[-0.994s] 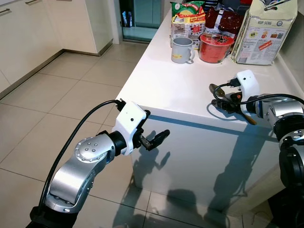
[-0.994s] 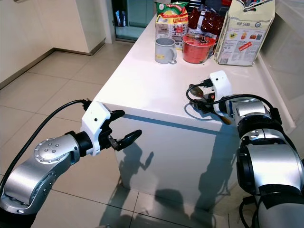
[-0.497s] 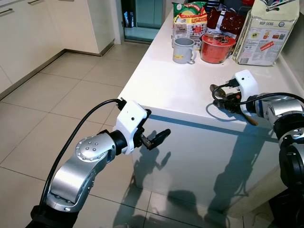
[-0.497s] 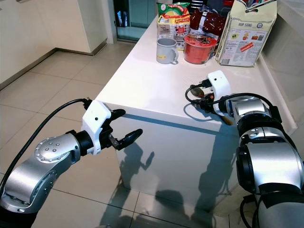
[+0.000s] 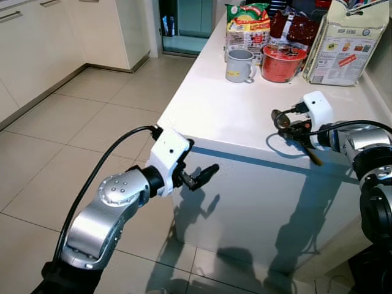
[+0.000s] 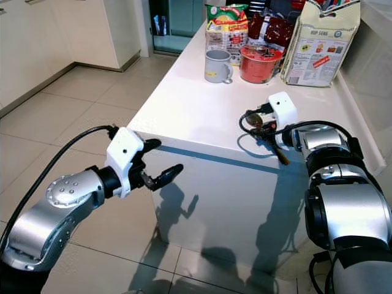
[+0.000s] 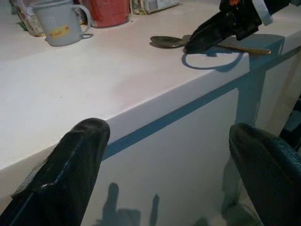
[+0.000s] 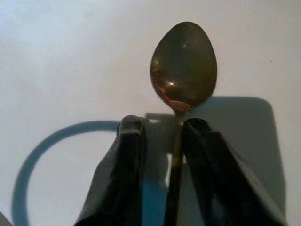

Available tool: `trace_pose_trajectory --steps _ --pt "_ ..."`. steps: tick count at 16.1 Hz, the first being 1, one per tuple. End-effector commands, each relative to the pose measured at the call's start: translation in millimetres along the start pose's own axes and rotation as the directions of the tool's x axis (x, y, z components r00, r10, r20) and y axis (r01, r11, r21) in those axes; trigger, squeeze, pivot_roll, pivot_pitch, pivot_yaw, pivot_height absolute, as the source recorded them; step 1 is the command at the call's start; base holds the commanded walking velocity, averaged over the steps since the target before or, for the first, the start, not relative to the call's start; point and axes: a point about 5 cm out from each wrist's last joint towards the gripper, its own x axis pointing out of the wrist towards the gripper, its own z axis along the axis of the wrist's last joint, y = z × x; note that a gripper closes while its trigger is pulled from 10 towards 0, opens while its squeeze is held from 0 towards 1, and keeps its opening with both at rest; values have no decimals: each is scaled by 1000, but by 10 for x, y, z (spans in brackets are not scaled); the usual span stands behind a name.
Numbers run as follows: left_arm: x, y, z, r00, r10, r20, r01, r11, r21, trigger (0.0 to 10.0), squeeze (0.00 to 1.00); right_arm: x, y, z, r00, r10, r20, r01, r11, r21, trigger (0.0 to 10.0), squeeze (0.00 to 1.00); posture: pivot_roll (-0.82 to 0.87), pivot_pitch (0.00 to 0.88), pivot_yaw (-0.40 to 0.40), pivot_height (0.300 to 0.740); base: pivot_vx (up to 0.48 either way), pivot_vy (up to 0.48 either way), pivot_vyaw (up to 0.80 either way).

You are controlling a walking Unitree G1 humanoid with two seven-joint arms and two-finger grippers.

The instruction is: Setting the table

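Right end effector with fingers around a spoon's neck, not yet closed on it, at the near right part of the table. Compared with 1 s ago, spoon turned a little, still lying flat on the table, handle end trailing past the near edge. Probably about to lift the spoon for a place setting; placement not yet done.

Left end effector hanging in front of the table's near face, well short of the spoon, fingers spread wide, holding nothing.

Crowding the far end beyond the spoon: mug, red bowl, snack packets, big paper bag. Broad bare surface between mug and spoon, so nothing blocking a set-down there.
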Motion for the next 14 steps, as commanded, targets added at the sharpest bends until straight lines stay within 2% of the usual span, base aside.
trace_pose_trajectory --steps 1,5,7,8,10,12,14 --pt "22 29 30 1000 15 5 -15 1000 23 10000 0 -26 -65 -138 998 -27 -56 29 999 23 0 0 34 0 11 740 0 0 0" --pt "41 74 15 999 40 -1 -40 999 34 10000 0 -15 -62 -166 999 -34 -36 36 998 59 0 0 36 0 7 740 0 0 0" --pt "43 168 63 993 118 25 -119 992 35 10000 0 -11 -51 -117 1000 -30 9 29 995 98 0 0 38 0 6 740 0 0 0" --pt "53 298 85 976 214 37 -215 976 33 10000 0 -5 -37 -46 998 -32 61 23 991 135 0 0 31 0 9 740 0 0 0" --pt "59 400 67 951 307 29 -308 951 31 10000 0 1 -5 57 990 -16 137 -9 984 180 0 0 28 0 12 740 0 0 0" --pt "14 453 127 931 360 57 -360 933 -3 10000 0 -28 46 265 966 40 254 -96 972 213 0 0 31 0 14 740 0 0 0" --pt "23 508 139 917 392 78 -394 919 6 10000 0 -56 65 410 937 30 349 -124 960 250 0 0 9 0 30 740 0 0 0"
